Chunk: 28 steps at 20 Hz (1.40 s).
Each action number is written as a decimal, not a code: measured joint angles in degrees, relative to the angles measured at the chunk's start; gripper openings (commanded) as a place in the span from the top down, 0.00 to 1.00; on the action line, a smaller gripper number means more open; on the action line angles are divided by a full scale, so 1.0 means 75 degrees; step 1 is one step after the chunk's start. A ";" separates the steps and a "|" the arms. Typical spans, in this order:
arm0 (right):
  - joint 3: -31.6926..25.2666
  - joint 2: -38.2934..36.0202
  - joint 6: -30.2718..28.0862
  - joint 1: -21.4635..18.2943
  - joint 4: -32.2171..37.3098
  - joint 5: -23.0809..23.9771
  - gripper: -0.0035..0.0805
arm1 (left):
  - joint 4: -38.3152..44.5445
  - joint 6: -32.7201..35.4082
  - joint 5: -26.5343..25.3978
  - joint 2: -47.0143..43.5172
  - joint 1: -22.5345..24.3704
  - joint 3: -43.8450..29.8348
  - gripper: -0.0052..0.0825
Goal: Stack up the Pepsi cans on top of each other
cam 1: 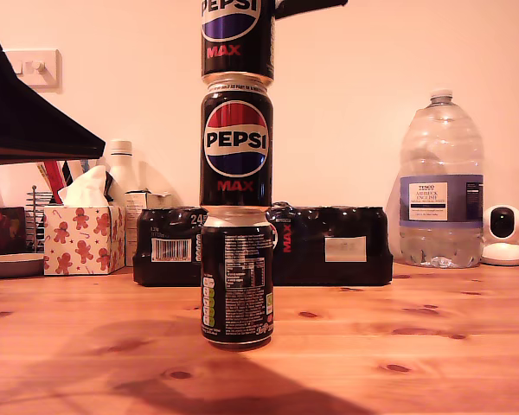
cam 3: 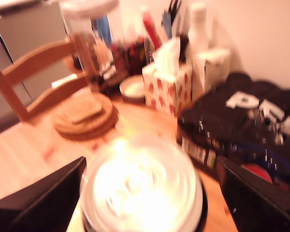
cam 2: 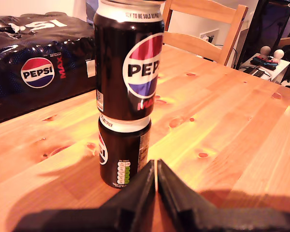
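Three black Pepsi cans stand in one column on the wooden table [cam 1: 467, 363]. The bottom can [cam 1: 236, 278] shows its white text, the middle can [cam 1: 235, 143] its logo, and the top can [cam 1: 236, 39] runs out of the picture. The second wrist view is blurred and looks down on the top can's silver lid [cam 3: 142, 188]. My second gripper [cam 3: 150, 191] is open, with a dark finger [cam 3: 43, 200] on each side of the lid. My first gripper [cam 2: 156, 180] is shut and empty, low over the table and short of the bottom can [cam 2: 121, 152] and middle can [cam 2: 129, 63].
A black multipack [cam 1: 329, 246] lies right behind the column. A big water bottle [cam 1: 441, 186] and a white camera [cam 1: 503, 233] stand at the exterior view's right. A tissue box [cam 1: 82, 238] and a dark arm part [cam 1: 26, 117] are at its left. A chair [cam 2: 208, 29] stands at the table's far edge.
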 measured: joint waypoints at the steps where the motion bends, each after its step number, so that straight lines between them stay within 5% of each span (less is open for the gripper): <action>1: 0.0093 0.0000 0.0000 0.0000 0.0003 -0.0006 0.03 | -0.0006 -0.0003 0.0000 0.0000 0.0000 0.0000 0.94; 7: 0.0388 0.0000 0.0003 0.0000 -0.0187 -0.0020 0.03 | 0.0047 0.0052 0.0000 0.0000 0.0000 0.0000 0.94; 12: 0.1352 -0.0050 0.0000 0.0000 -0.1119 0.0003 0.08 | 0.0463 0.0058 0.0000 0.0000 0.0000 0.0000 0.94; 14: 0.1874 -0.0122 -0.0003 0.0000 -0.1801 0.0093 0.31 | 0.0495 0.0058 0.0000 0.0000 0.0000 0.0000 0.94; 17: 0.2474 -0.0248 -0.0187 -0.0102 -0.2856 0.0291 0.89 | 0.0498 0.0058 0.0000 0.0000 0.0000 0.0000 0.94; 18: 0.2585 -0.0271 -0.0207 -0.0131 -0.3089 0.0294 0.98 | 0.0498 0.0058 0.0000 0.0000 0.0000 0.0003 0.94; 25: 0.2623 -0.0286 -0.0714 -0.0460 -0.3471 0.0898 0.97 | 0.0723 0.0067 -0.0764 0.0000 0.0015 0.0114 0.94; 28: 0.2620 -0.0286 -0.1011 -0.1005 -0.3754 0.1174 0.97 | 0.0729 0.0067 -0.1037 0.0000 0.0195 0.0114 0.94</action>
